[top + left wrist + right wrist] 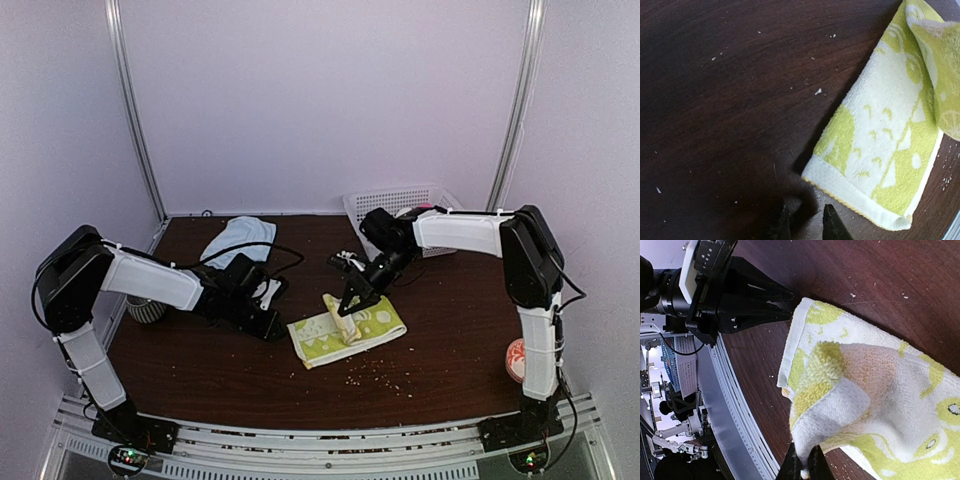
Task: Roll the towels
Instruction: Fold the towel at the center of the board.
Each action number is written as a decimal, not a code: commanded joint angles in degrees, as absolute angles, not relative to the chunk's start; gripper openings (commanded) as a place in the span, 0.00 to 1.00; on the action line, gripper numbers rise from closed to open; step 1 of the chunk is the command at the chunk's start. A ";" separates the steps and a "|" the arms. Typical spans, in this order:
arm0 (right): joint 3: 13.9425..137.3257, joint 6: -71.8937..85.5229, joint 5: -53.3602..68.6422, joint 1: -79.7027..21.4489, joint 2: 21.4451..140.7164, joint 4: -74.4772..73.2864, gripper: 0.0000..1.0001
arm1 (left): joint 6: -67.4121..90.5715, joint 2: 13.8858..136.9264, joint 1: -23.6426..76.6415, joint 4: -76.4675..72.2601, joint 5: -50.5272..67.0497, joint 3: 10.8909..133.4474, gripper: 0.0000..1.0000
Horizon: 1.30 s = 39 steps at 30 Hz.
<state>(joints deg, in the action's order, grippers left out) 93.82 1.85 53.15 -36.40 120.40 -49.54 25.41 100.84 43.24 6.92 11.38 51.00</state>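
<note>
Found the right pincer [803,465] closed tight on a lifted fold of the yellow-green towel [350,332], with only the dark fingertips showing at the bottom edge of its wrist view and the pinched bit of cloth hidden between them. Found the left pincer [807,222] parted a little and gripping nothing, low over bare wood just beside that towel's near hem; saw only two blurred dark tips there, cut off by the frame. Saw the rest of the towel lying flat near the middle of the worktop [200,370], one end doubled back over itself under the right pincer. Spotted the pale blue towel [238,240] crumpled at the back left, just behind the left pincer, its near edge hidden behind the left arm [150,278]. Could not name a pale round thing [145,310] at the left edge, half under that arm, nor a pinkish round thing [514,358] at the right edge, half behind the right arm [460,232]. Noted dark brown wood grain on the worktop, sprinkled with pale crumbs [385,378] in front of the patterned towel. Noted plain pale walls [330,100] on three sides, with metal strips [135,110] in the back corners. Saw a white slotted basket [395,203] against the back wall, partly behind the right arm. Counted two arms, two pincers, two towels, one basket.
</note>
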 commanded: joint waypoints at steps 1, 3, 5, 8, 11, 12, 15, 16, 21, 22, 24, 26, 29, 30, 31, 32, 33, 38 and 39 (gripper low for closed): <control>95.97 1.27 53.64 -38.72 121.86 -52.52 0.00 | 25.75 101.35 43.61 6.15 11.35 49.81 0.23; 96.04 2.33 53.41 -39.32 122.20 -51.43 0.00 | 25.83 101.22 43.59 6.15 11.42 49.79 0.23; 96.68 3.20 53.23 -39.68 123.03 -51.00 0.00 | 25.84 101.16 43.60 6.15 11.48 49.91 0.23; 98.74 2.83 53.45 -40.38 124.60 -52.15 0.00 | 25.99 101.16 43.61 6.07 11.48 49.88 0.23; 100.22 2.64 53.74 -41.02 125.07 -52.87 0.00 | 26.25 101.11 43.59 5.77 11.59 49.46 0.23; 100.54 2.64 53.67 -41.16 124.91 -53.00 0.00 | 26.40 100.97 43.62 5.60 11.61 49.29 0.23; 100.75 3.13 53.55 -41.52 124.19 -52.72 0.00 | 26.71 100.61 43.60 4.97 11.53 48.56 0.23; 100.72 3.20 53.35 -41.68 123.99 -52.70 0.00 | 26.79 100.52 43.59 4.93 11.47 48.40 0.23; 100.82 3.97 53.27 -42.30 125.01 -51.75 0.00 | 26.81 100.13 43.60 4.66 11.25 48.08 0.23; 101.05 4.12 53.19 -42.46 125.63 -51.57 0.00 | 26.82 100.11 43.59 4.66 11.23 48.08 0.23; 101.85 4.02 52.98 -42.81 126.96 -51.59 0.00 | 26.91 99.96 43.59 4.66 11.16 48.16 0.23; 102.90 3.37 53.05 -43.16 128.19 -52.06 0.01 | 26.93 99.70 43.59 4.66 11.04 48.08 0.23; 104.83 2.06 54.43 -43.42 129.52 -53.56 0.14 | 27.20 98.61 43.59 4.72 10.66 47.71 0.23; 105.22 1.85 54.70 -43.44 129.43 -53.72 0.19 | 27.29 98.00 43.60 4.93 10.31 47.60 0.23; 105.67 1.49 54.62 -43.38 129.19 -54.08 0.22 | 27.45 97.28 43.60 5.15 9.76 47.41 0.23; 106.04 0.89 54.47 -43.27 128.75 -54.54 0.24 | 27.55 96.33 43.59 5.40 9.17 47.17 0.23; 106.21 0.45 54.04 -43.06 128.23 -54.79 0.26 | 27.68 95.43 43.60 5.63 8.57 46.97 0.23; 104.62 -1.56 52.86 -40.86 125.35 -55.55 0.28 | 28.50 89.59 43.59 8.29 4.87 46.88 0.23; 104.21 -2.41 52.72 -40.26 124.83 -55.85 0.28 | 28.89 88.23 43.59 8.89 3.89 46.99 0.24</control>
<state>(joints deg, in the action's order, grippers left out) 104.42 0.64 53.65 -42.30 128.90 -53.87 27.59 92.88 43.24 7.77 7.73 47.05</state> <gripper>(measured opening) 0.278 0.233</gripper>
